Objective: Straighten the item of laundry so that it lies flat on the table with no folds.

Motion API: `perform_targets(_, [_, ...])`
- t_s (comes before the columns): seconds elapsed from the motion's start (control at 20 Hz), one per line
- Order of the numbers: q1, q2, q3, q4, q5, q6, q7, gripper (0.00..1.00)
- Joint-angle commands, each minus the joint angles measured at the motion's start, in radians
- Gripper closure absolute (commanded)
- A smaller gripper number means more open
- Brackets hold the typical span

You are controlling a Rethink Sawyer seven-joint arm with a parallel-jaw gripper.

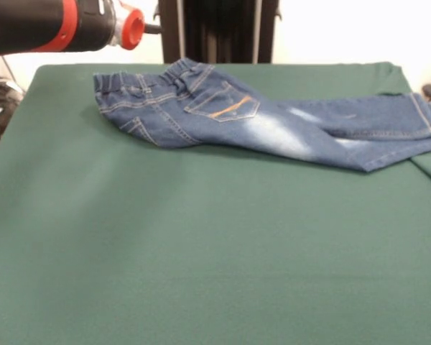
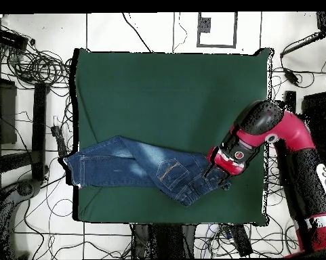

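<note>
The small blue denim jeans (image 1: 258, 115) lie on their side along the far part of the green table (image 1: 201, 244). The waist is at the left, and the two legs lie one over the other and run to the right. The cuffs reach the table's right edge. In the overhead view the jeans (image 2: 138, 169) have the waist at the right and the cuffs at the table's (image 2: 165, 88) left edge. The red and black arm (image 2: 260, 135) ends above the waist, and its gripper (image 2: 217, 169) reaches out past the wrist. In the front view only the arm's end (image 1: 93, 25) shows, high at the top left.
The robot's black pedestal (image 1: 219, 29) stands behind the table's far edge. Cables and dark equipment (image 2: 30, 68) lie on the floor around the table. The arm's lower links (image 2: 314, 189) stand beside the table's right edge in the overhead view.
</note>
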Motion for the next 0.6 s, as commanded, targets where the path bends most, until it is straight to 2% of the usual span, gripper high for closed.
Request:
perform_targets(0.05, [0.034,0.004,0.052,-0.094,-0.096,0.082,-0.475,0.0])
perform_targets(0.2, [0.039,-0.033,0.043,-0.068,-0.087,0.037,-0.415,0.0])
perform_targets(0.3, [0.033,-0.054,0.039,-0.005,-0.071,-0.053,-0.364,0.0])
perform_targets(0.45, [0.014,-0.174,0.048,0.21,-0.034,-0.258,-0.192,0.0])
perform_targets(0.6, [0.015,-0.264,0.054,0.353,0.014,-0.387,-0.055,0.0])
